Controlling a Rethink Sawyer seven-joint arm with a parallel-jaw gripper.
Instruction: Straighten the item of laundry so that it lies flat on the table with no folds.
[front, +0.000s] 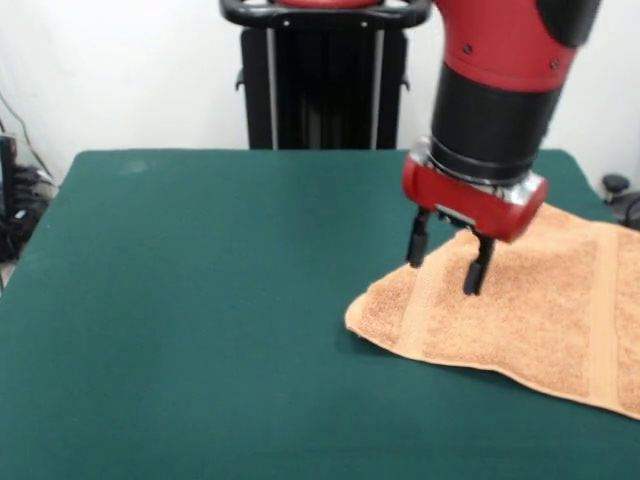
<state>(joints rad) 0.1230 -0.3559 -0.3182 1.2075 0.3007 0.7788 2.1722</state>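
The peach hand towel (530, 320) is seen on the green desk (200, 300), near the desk's right edge in the front view; part of it is cut off at the picture's right side, so its whole shape cannot be told. The towel looks mostly spread out; one flat woven band runs near its left end and another further right; the left corner looks a little raised, and a fold may be hidden there. The end effector (447, 262) is moving well above the towel's left part; its two dark fingers (417, 240) are set apart, so it is open, and nothing is held between them.

The step in hand is judged to be a reach down for a grip near the left corner. For the next move, the fingers would need to be lowered onto the cloth, closed on only the top layer, and pulled towards the desk's open left side; a pull too hard could drag the whole towel.

The robot's black pedestal (325, 85) is seen at the far edge; some cables (20, 200) are seen past the left edge; nothing on the desk stands in the way.
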